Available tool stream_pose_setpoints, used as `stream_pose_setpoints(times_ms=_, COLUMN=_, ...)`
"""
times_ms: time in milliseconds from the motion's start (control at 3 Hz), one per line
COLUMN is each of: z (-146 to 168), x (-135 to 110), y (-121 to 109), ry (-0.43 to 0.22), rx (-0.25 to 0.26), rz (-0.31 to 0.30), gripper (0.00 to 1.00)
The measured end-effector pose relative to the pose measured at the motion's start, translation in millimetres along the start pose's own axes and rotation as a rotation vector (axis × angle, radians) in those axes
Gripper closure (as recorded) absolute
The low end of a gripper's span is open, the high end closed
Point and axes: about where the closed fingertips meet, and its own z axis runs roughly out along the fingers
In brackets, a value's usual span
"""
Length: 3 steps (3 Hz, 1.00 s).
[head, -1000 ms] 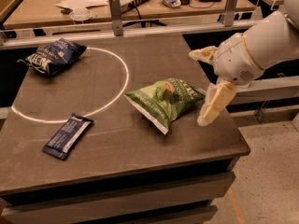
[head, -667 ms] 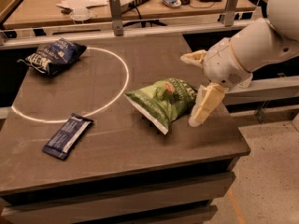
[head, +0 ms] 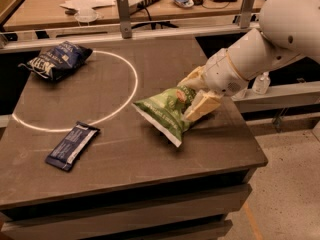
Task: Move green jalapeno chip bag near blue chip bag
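Observation:
The green jalapeno chip bag (head: 162,110) lies on the dark table (head: 125,159), right of the middle, just outside the white circle. The blue chip bag (head: 56,60) lies at the table's far left corner, on the circle's edge. My gripper (head: 194,94) has come in from the right onto the green bag's right end. Its pale fingers (head: 201,106) are apart and stand on either side of that end, one behind it and one in front. The bag's right edge is hidden by them.
A flat dark-blue bar wrapper (head: 71,145) lies at the front left. A white circle (head: 131,66) is marked on the tabletop. A rail with posts (head: 123,15) and a cluttered desk run behind the table. The table's right edge is close under my arm.
My gripper has moved left and down from beside the green bag onto its right end, and its fingers now straddle the bag. The bags and the wrapper have stayed in place.

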Motion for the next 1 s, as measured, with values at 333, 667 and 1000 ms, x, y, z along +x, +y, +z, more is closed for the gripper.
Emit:
stream_pose_setpoints(times_ms=333, z=11, x=-3, y=-7, ry=-0.051, rx=0.001, rz=0.019, gripper=0.71)
stream_pose_setpoints(times_ms=667, z=25, x=-24, y=-40, ry=-0.161, rx=0.093, rz=0.090, gripper=0.99)
stream_pose_setpoints(times_ms=1000, z=26, x=-54, y=-84, ry=-0.224, rx=0.173, rz=0.076, gripper=1.00)
